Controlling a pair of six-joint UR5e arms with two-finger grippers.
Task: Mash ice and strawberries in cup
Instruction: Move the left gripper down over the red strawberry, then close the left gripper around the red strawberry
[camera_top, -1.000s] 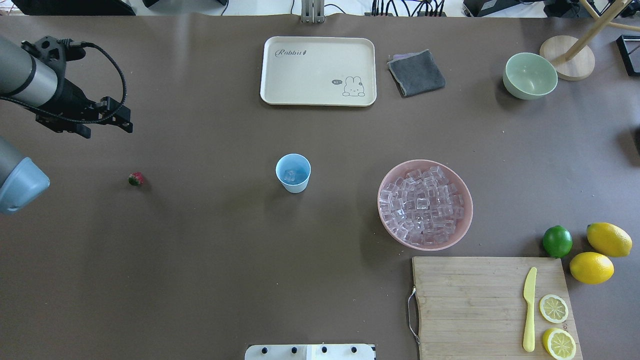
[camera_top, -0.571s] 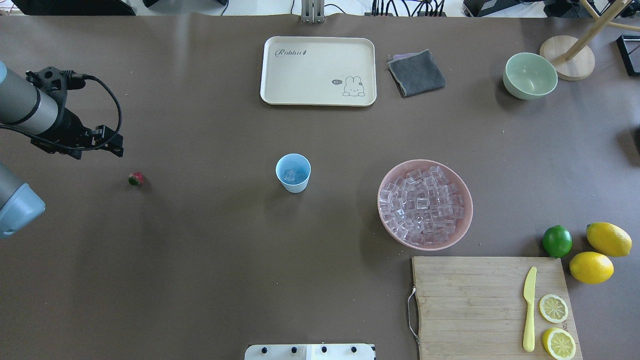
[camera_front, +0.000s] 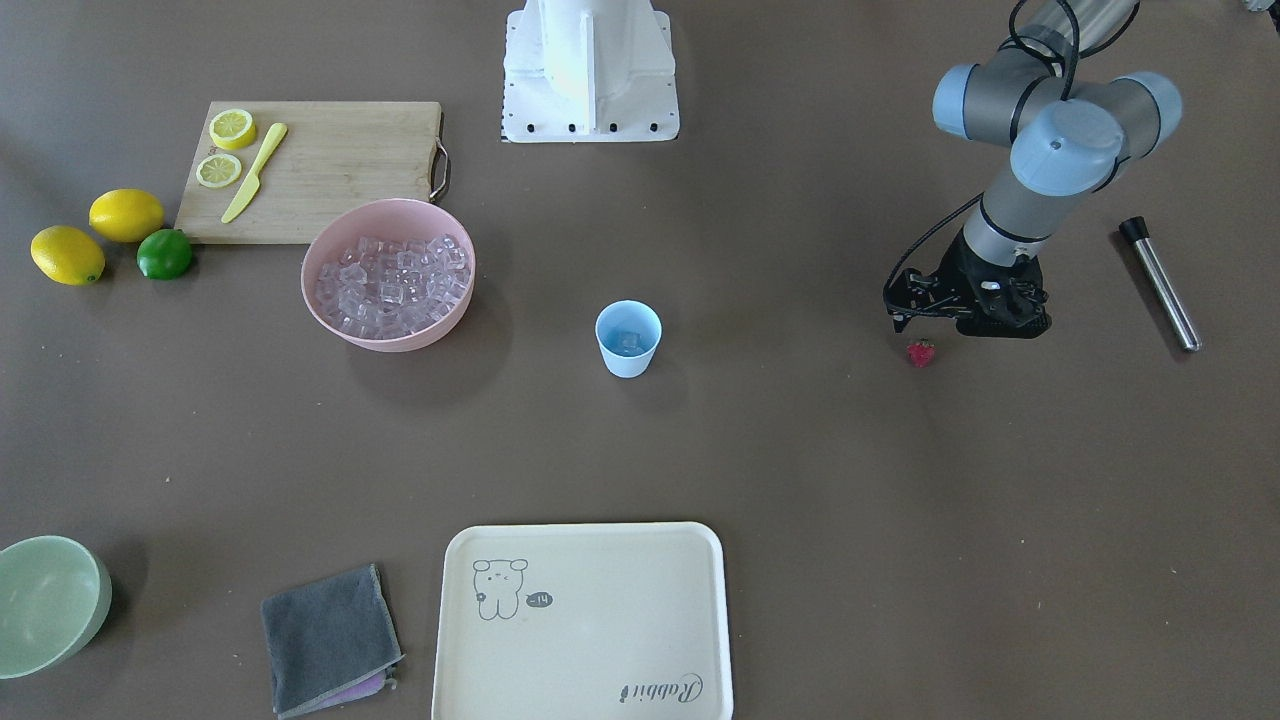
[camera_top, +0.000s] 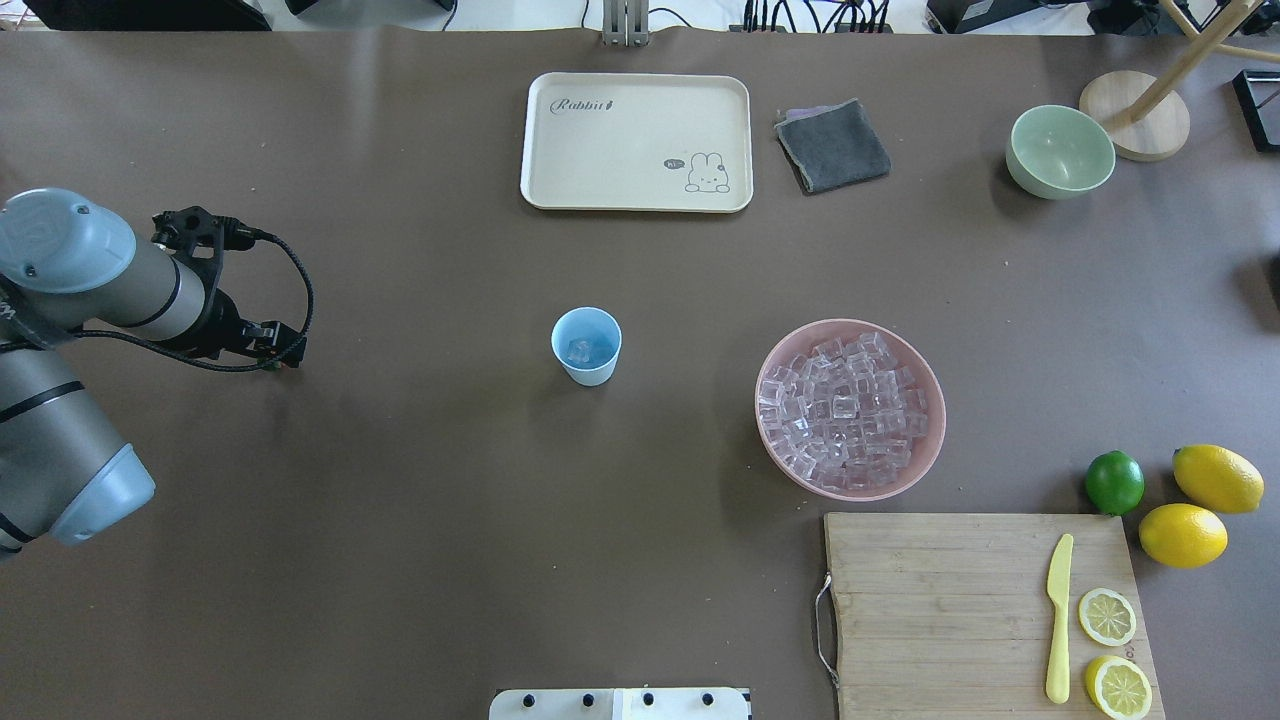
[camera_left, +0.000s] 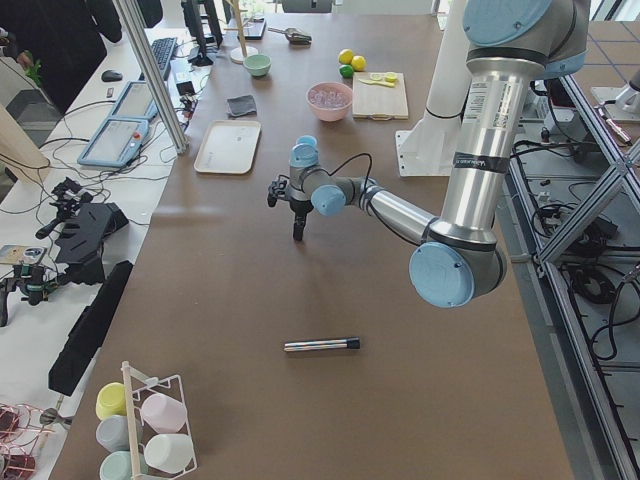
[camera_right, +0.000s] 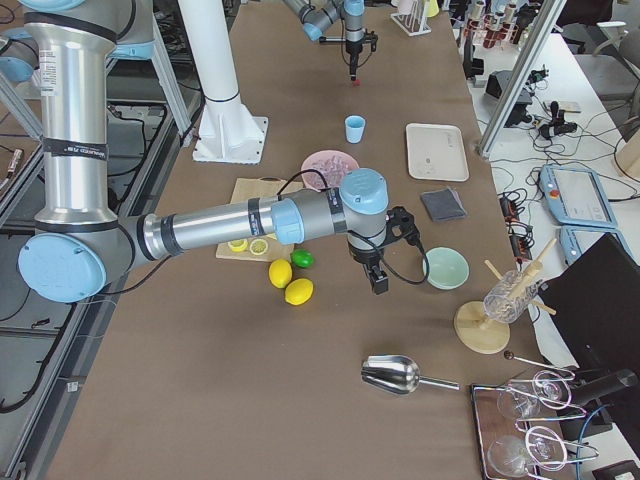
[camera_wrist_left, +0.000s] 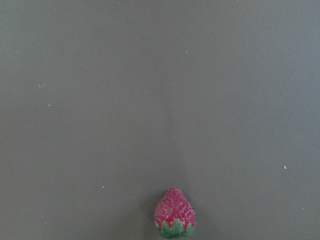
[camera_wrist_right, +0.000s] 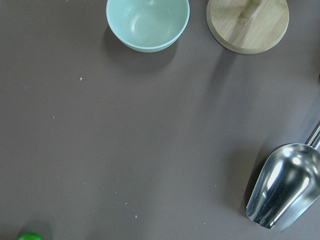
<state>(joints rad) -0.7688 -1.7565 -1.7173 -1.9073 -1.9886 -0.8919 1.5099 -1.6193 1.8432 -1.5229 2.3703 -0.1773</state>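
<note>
The left gripper (camera_top: 282, 356) hangs tip-down right over the strawberry (camera_front: 920, 352); the berry lies on the bare brown table (camera_front: 800, 450), well off to the robot's left of the cup (camera_front: 628, 340); from where I stand I cannot tell whether the jaws are spread or closed; the light-blue cup stands upright mid-table with some ice (camera_top: 580, 350) in its bottom; many more clear cubes fill the pink bowl (camera_front: 400, 338) near it; the right gripper (camera_right: 380, 282) hovers close to the pale green bowl (camera_right: 445, 268); how its jaws stand I cannot tell either.
</note>
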